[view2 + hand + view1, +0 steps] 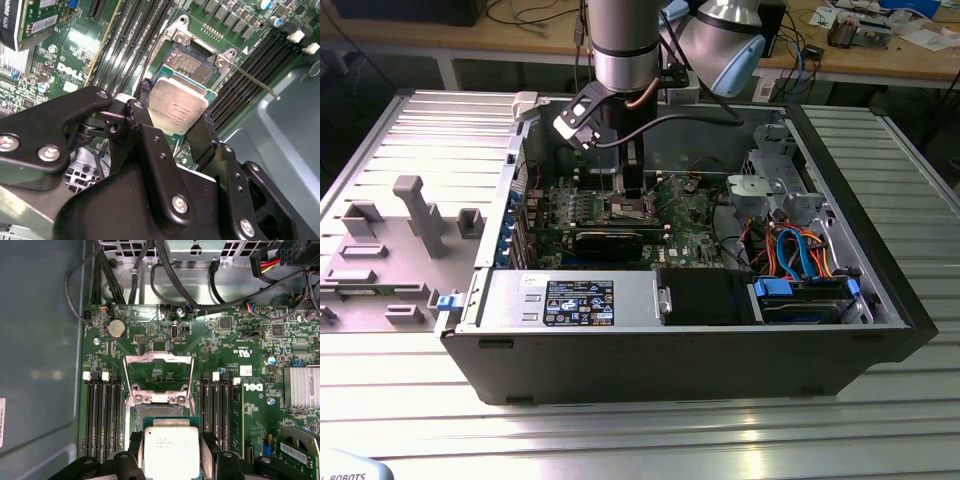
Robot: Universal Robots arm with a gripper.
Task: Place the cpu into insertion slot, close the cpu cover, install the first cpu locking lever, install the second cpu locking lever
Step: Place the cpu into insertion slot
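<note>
My gripper is shut on the cpu, a flat square chip with a dull silver top, with a black finger on each of two opposite edges. In both wrist views the cpu hangs just short of the insertion slot, overlapping its near edge. The dark slot lies bare inside its silver rim. The cpu cover stands folded open on the slot's far side. A thin locking lever sticks out free beside the slot. In the exterior view my gripper reaches down into the open computer case.
Memory slots flank the socket on both sides. A finned heatsink and black cables lie nearby. A long black graphics card, drive cage and power supply fill the case. A grey fixture tray lies outside it.
</note>
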